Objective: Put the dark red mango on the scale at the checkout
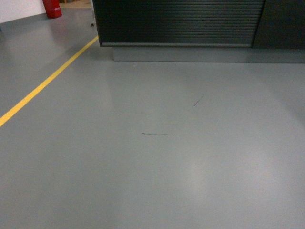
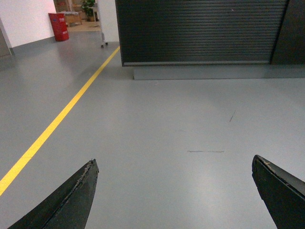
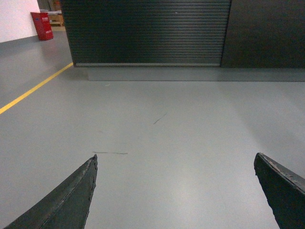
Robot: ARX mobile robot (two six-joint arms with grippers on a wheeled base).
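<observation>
The checkout shows only as a black counter front with horizontal ribs, straight ahead across the grey floor; it also fills the top of the left wrist view and the right wrist view. Its top is out of view. The dark red mango and the scale are out of view. My left gripper is open, its two dark fingers wide apart over bare floor. My right gripper is open too, with nothing between its fingers. Neither gripper shows in the head view.
A yellow floor line runs diagonally on the left toward the counter's left corner. A red bin stands far back left by a white wall. A plain dark panel adjoins the counter on the right. A grey plinth runs under the counter.
</observation>
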